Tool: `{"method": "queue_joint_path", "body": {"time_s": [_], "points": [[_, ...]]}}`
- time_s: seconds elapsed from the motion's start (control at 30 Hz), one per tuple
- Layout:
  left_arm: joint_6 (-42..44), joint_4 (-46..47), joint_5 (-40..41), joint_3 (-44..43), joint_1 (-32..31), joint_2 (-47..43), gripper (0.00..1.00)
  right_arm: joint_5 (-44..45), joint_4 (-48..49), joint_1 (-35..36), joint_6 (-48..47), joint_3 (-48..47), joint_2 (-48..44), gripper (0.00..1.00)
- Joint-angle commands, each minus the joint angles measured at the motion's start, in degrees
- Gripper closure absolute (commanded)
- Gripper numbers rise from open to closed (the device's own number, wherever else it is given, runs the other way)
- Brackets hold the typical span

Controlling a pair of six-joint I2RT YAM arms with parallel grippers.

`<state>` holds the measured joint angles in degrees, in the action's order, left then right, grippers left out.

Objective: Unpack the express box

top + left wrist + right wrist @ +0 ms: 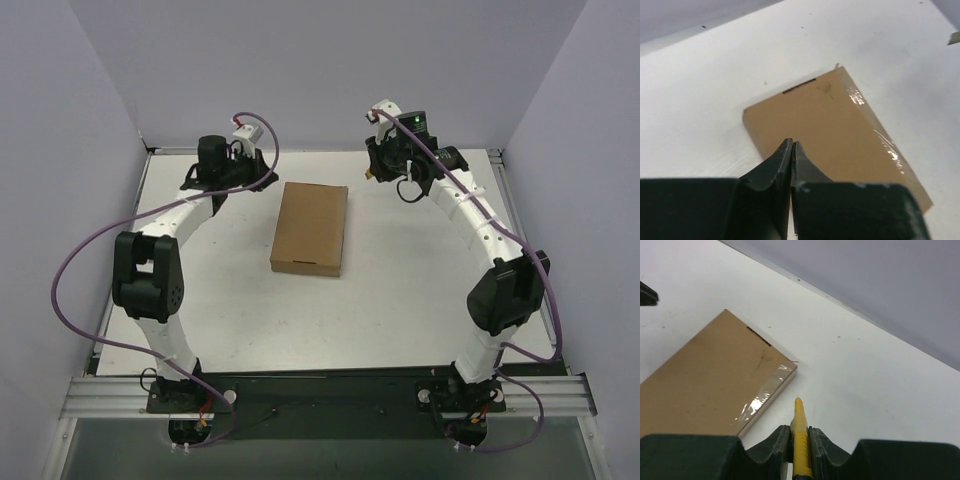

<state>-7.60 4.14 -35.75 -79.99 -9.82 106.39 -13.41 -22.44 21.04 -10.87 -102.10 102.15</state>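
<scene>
The express box (311, 227) is a flat brown cardboard mailer lying closed in the middle of the table. Clear tape runs along its right long edge (762, 397). It also shows in the left wrist view (835, 130). My left gripper (791, 146) is shut and empty, held above the box's far left part. My right gripper (799, 430) is shut on a yellow utility knife (800, 435), whose tip points at the table just right of the box's far right corner. In the top view the right gripper (378, 170) hovers off that corner.
The white table (420, 290) is walled by grey panels at the back and sides. Purple cables loop from both arms. A black strip and a metal rail run along the near edge by the arm bases.
</scene>
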Motion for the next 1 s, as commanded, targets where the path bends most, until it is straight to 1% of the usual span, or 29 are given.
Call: {"method": "queue_joint_path", "body": {"time_s": [0.0,0.03,0.07,0.1,0.13,0.2,0.27,0.33,0.37,0.43,0.47,0.5,0.63,0.7,0.77,0.83,0.87,0.9,0.97], "points": [[11.71,-6.09,10.28,-7.90,-2.56,2.49,0.81,12.97,5.30,-0.38,1.20,3.05,-3.53,1.00],[12.25,-3.03,7.56,-9.21,-2.92,3.46,0.71,13.23,5.38,-0.38,1.90,3.31,-3.71,1.00],[12.25,-1.78,6.14,-10.01,-3.53,4.52,0.54,13.23,5.56,-0.47,2.26,3.92,-3.80,1.00],[10.60,-0.29,6.13,-10.62,-3.97,6.79,0.50,14.71,5.65,-0.56,2.78,4.28,-3.97,1.00],[9.54,1.20,8.13,-11.50,-4.24,8.21,0.48,15.25,5.91,-0.47,3.57,4.63,-4.24,1.00],[6.21,1.22,11.73,-15.89,-5.11,12.94,0.45,17.88,6.35,-0.12,4.10,6.03,-4.76,1.00],[5.84,1.04,20.41,-18.70,-6.08,15.42,0.45,21.30,6.97,0.41,4.11,6.91,-5.38,1.00],[4.61,0.70,26.75,-19.77,-7.14,18.06,0.45,23.51,7.06,0.84,4.19,7.88,-5.90,1.00],[4.09,0.43,32.09,-19.94,-7.23,18.50,0.47,24.13,7.06,1.02,4.37,8.23,-6.08,1.00],[2.68,-2.01,37.57,-20.03,-7.23,18.50,0.51,25.01,6.88,0.94,4.20,9.20,-6.87,1.00],[2.15,-2.82,38.03,-19.69,-6.88,17.98,0.53,25.10,6.88,0.94,4.02,9.64,-7.22,1.00],[1.62,-3.52,38.03,-18.38,-6.35,16.58,0.60,24.84,6.88,0.94,4.02,10.17,-7.49,1.00],[0.65,-6.24,36.72,-12.75,-3.63,11.92,0.70,23.17,7.32,0.85,4.28,13.85,-8.81,1.00],[1.44,-7.56,34.44,-10.03,-3.27,9.37,0.72,22.38,7.84,0.94,4.46,15.09,-9.07,1.00],[2.23,-8.01,33.20,-5.38,-3.36,6.66,0.75,21.58,8.90,1.02,4.46,15.88,-8.99,1.00],[2.93,-8.18,29.00,-0.29,-3.79,4.98,0.75,20.97,8.99,1.11,4.54,15.80,-8.20,1.00],[4.07,-8.62,27.67,0.96,-4.15,3.84,0.75,20.45,8.99,1.02,4.46,15.62,-8.02,1.00],[4.43,-9.93,24.70,2.10,-4.50,3.30,0.75,20.01,8.99,1.02,4.54,15.71,-7.67,1.00],[6.44,-12.13,20.48,5.01,-5.72,2.34,0.75,17.20,8.38,0.94,4.90,15.19,-7.40,1.00]]}}
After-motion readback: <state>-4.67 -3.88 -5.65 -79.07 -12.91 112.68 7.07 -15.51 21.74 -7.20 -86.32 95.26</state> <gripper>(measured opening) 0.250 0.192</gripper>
